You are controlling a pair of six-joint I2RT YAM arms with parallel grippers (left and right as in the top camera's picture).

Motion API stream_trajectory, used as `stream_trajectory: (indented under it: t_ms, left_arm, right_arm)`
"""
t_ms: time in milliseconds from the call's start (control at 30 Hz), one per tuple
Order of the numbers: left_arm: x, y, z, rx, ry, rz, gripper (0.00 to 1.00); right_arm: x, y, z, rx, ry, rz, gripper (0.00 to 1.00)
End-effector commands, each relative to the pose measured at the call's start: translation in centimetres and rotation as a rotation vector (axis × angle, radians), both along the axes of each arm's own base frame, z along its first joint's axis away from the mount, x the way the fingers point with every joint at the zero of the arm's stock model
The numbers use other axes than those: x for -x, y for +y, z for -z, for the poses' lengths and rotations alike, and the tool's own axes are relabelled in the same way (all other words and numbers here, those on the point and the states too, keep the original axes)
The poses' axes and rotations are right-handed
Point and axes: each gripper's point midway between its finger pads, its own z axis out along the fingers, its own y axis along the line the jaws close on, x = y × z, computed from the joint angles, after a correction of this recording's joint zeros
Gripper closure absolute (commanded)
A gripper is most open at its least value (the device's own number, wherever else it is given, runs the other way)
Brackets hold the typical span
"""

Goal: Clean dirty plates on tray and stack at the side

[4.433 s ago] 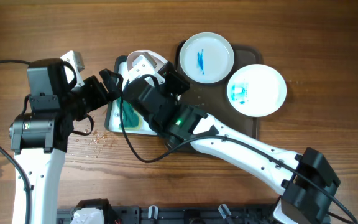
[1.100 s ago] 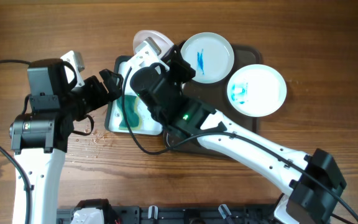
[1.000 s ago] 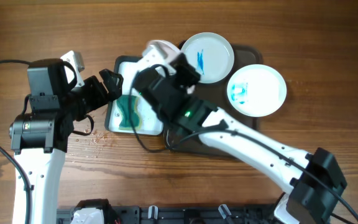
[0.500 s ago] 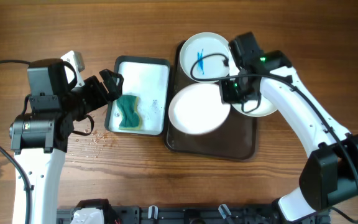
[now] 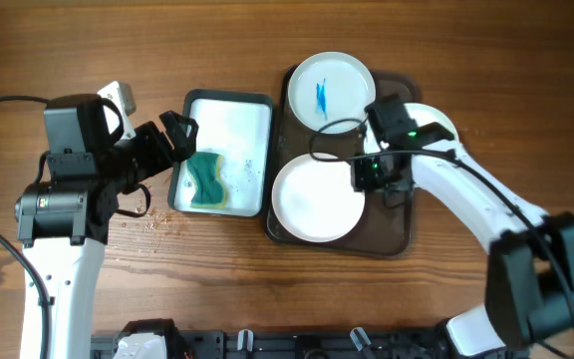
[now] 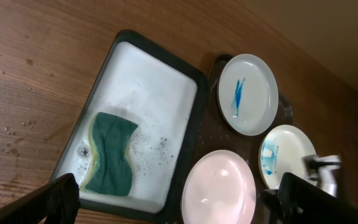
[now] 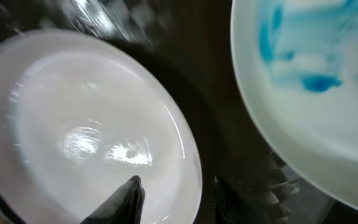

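A dark tray (image 5: 387, 224) holds three white plates. A clean plate (image 5: 317, 197) lies at its front left. A plate with a blue smear (image 5: 330, 92) sits at the back. The third, blue-stained plate (image 7: 316, 81) is mostly under my right arm in the overhead view. My right gripper (image 5: 367, 175) is low at the clean plate's (image 7: 92, 143) right rim. Its jaws are open, one finger (image 7: 126, 199) over the plate and the other over the tray, with a gap to the rim. My left gripper (image 5: 177, 140) hangs open and empty over the tub's left edge.
A white-lined tub (image 5: 232, 130) left of the tray holds a green sponge (image 5: 205, 179) in soapy water. Water drops (image 5: 152, 224) dot the wood in front of the tub. My left arm's cable loops across the table's left side.
My right arm carried the clean plate from above the tub across to the tray's front left, and its jaws have parted at the rim. The left arm stayed put.
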Motion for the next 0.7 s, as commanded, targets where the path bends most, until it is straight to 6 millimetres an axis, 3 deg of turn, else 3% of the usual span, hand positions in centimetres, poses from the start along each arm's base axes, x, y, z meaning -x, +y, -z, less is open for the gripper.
stream_trajectory:
  t_ms: [0,100,200,300,433,500,600,667]
  left_arm:
    - [-0.2,-0.1,-0.7,0.014,-0.016,0.001,0.00]
    - [-0.2,0.0,-0.7,0.011,-0.018,-0.002,0.00]
    - [-0.3,0.2,-0.8,0.003,-0.024,-0.009,0.00]
    - [-0.6,0.2,-1.1,0.003,-0.041,-0.009,0.00]
    - [-0.8,0.2,-1.2,0.003,-0.050,-0.009,0.00]
    - [-0.8,0.2,-1.2,0.003,-0.049,-0.009,0.00]
    - [-0.7,0.2,-1.1,0.003,-0.043,-0.009,0.00]
    - [-0.7,0.2,-1.1,0.003,-0.043,-0.009,0.00]
  right_arm:
    - [-3.2,-0.9,-7.9,-0.040,-0.242,0.018,0.61]
    - [-3.4,-3.8,-10.9,-0.021,-0.322,0.142,0.56]
    - [-3.5,-7.5,-11.5,-0.004,-0.317,0.289,0.56]
    - [-3.6,-11.7,-10.2,-0.014,-0.256,0.363,0.53]
    - [-3.2,-15.1,-7.7,-0.016,-0.165,0.408,0.50]
    - [-3.1,-13.8,-7.1,-0.129,-0.131,0.328,0.59]
    - [-2.1,-10.5,-6.5,-0.275,-0.065,0.212,0.61]
    - [0.4,-7.3,-4.8,-0.274,0.033,0.108,0.61]
